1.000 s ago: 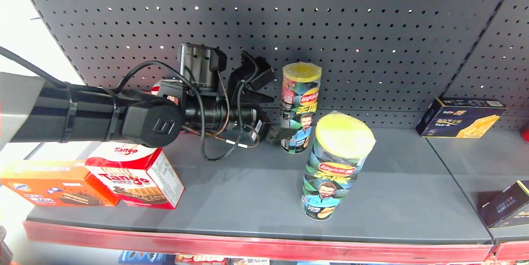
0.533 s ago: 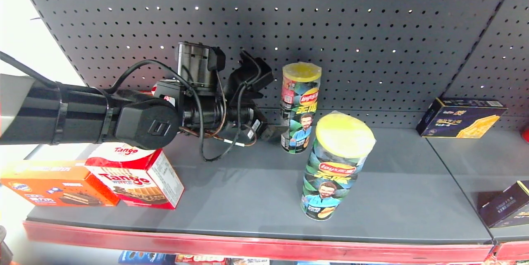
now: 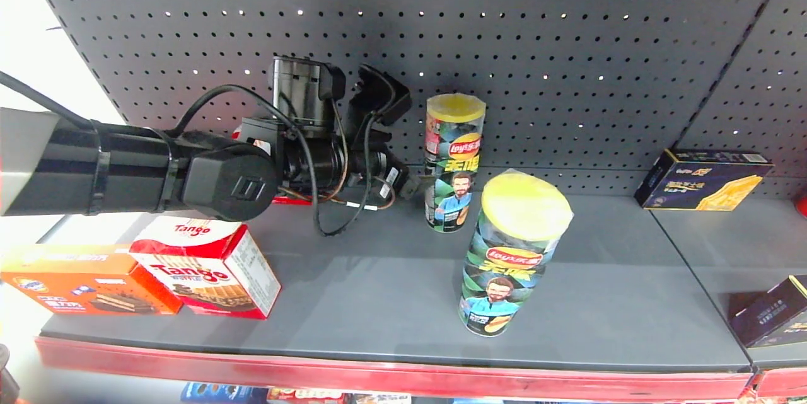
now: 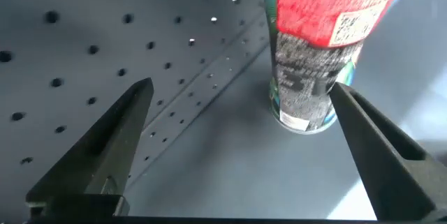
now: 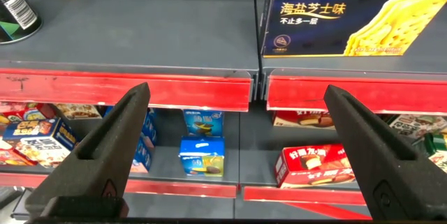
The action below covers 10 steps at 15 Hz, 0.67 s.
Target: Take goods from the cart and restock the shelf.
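Your left gripper (image 4: pixel 241 91) is spread wide, its black wedge-shaped fingers (image 4: pixel 105 154) open toward the rear chips can (image 3: pixel 454 161). That can is a tall printed cylinder with a yellow plastic lid, upright at centre frame against the perforated grey pegboard (image 3: pixel 536 32). A matching front can (image 3: pixel 514 253) stands lower right on the smooth grey shelf (image 3: pixel 378 290), and your right gripper (image 5: pixel 237 91) gapes wide, empty, before a glossy red shelf edge (image 5: pixel 174 88).
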Motion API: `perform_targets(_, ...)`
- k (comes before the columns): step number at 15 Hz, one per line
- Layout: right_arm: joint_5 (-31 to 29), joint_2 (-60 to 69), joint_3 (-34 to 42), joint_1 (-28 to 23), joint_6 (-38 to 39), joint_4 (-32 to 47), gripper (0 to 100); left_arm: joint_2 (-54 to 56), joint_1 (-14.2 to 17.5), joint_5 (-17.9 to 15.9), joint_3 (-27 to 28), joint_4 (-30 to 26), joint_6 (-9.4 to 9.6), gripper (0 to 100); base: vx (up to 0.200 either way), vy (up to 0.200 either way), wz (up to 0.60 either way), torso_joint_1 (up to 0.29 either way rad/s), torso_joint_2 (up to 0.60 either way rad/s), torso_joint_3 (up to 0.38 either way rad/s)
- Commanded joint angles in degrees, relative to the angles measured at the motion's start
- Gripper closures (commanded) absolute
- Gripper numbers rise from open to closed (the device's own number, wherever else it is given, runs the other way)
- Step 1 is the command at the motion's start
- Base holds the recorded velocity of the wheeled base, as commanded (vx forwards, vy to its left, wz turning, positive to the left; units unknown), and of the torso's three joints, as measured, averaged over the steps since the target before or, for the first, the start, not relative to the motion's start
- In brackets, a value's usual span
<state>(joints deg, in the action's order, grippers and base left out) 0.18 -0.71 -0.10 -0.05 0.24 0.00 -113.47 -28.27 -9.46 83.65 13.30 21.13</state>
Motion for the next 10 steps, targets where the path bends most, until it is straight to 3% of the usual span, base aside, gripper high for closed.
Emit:
perform_targets(1,-0.01,-0.08,0.01,-0.04,-0.07,0.09,0,-0.70,-0.03,0.67,0.37,0.06,-0.21,0,0.000,0.000,0.00,0.000,0.00,0.000)
perform_targets(6,-0.01,-0.08,0.01,-0.04,0.02,0.00,0,-0.61,0.14,2.69,0.28,-0.03,-0.38,0,0.000,0.000,0.00,0.000,0.00,0.000)
perform_targets(10,-0.01,-0.08,0.01,0.05,0.02,0.00,0,-0.88,0.23,5.07,0.81,0.06,-2.32,0,0.000,0.000,0.00,0.000,0.00,0.000)
